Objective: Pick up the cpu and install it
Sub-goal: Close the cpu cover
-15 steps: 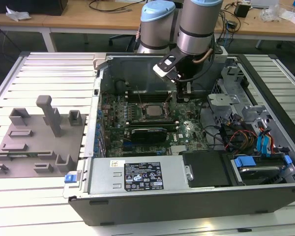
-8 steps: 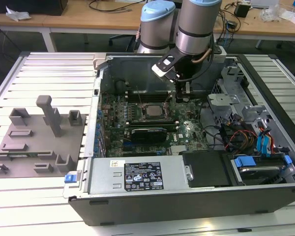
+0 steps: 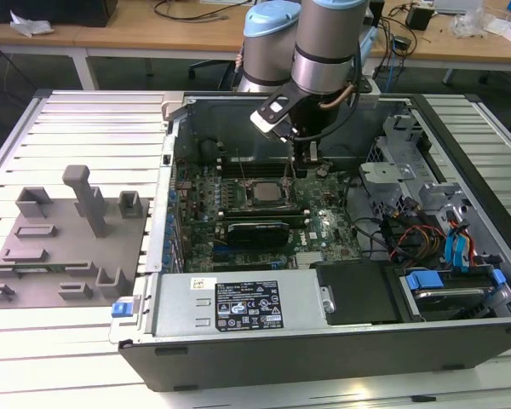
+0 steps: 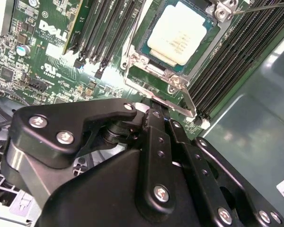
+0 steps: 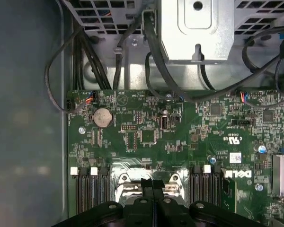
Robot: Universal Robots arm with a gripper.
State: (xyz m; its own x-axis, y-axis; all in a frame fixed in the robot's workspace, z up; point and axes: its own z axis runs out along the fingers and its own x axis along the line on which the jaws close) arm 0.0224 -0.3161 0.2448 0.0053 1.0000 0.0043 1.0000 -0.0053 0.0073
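The cpu point(image 4: 177, 35) already sits in its socket frame point(image 4: 154, 80); the gripper point(image 5: 153, 185), pressed together and empty, hovers just beside it.

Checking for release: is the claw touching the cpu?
Apart. In the second wrist view the cpu lies inside the socket frame, top fully bare; the claw ends short of it, outside that frame's edge.

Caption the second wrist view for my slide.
Cpu lying in the socket frame on the green motherboard, gripper close beside it.
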